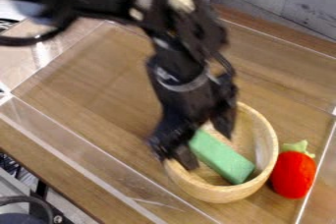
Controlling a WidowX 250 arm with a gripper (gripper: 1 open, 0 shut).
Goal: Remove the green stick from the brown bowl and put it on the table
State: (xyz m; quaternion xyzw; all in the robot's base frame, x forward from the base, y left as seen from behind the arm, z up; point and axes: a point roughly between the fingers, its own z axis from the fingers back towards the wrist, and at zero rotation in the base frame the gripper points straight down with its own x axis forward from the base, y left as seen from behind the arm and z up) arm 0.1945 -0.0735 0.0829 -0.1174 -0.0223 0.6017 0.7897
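Green stick (222,156) is in the brown bowl (257,185), lying flat-ish on a diagonal, one end up-left near the gripper, the other end down-right toward the bowl's near-right wall. It's the only thing visible inside the bowl. Can't tell whether it rests fully on the bottom or leans on the wall.

Bowl sits on the table (92,81), in the near-right part, close to the near clear wall. Its left part is hidden behind the arm.

Gripper (197,132) points steeply down over the bowl's left side, jaws spread wide, nothing between them. One finger (168,141) comes down at the bowl's left rim, the other sits further right, above the bowl's far side. The stick's upper-left end lies just beside or under the gripper; contact can't be told, picture is blurred there. Stick is not gripped.

Red strawberry toy (293,172) with a green top stands on the table just right of the bowl, outside it, touching or nearly touching the rim.

Black arm (157,12) comes in from the upper left, motion-blurred. Low clear walls (79,154) enclose the tabletop; the near wall runs diagonally across the lower left.
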